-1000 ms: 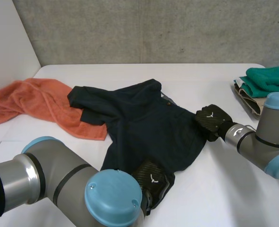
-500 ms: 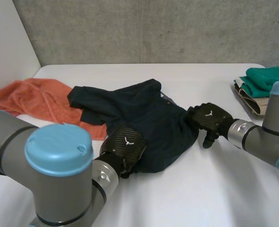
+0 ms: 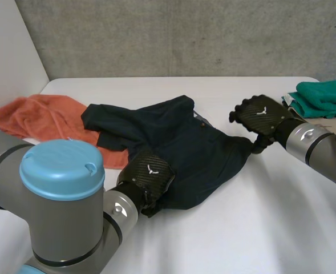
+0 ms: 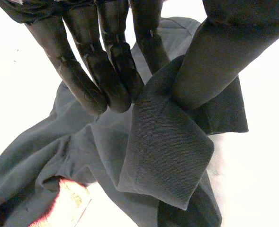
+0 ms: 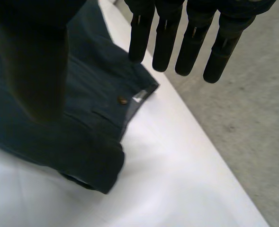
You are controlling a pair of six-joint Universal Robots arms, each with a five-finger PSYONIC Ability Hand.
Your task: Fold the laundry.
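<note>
White tabletop (image 3: 259, 228), dark blue garment (image 3: 179, 142) crumpled mid-table, its left side overlapping an orange towel (image 3: 42, 123) at the left edge, folded green stack (image 3: 322, 97) at the right edge; left hand (image 3: 149, 174) pinching the garment's near hem, right hand (image 3: 262, 116) spread, empty, over its right edge.

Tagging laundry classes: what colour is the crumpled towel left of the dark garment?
The towel is plain orange, beside the navy garment; head view shows it best.

left hand (image 4: 106, 71), pinching fold of dark garment (image 4: 167, 142)
</note>
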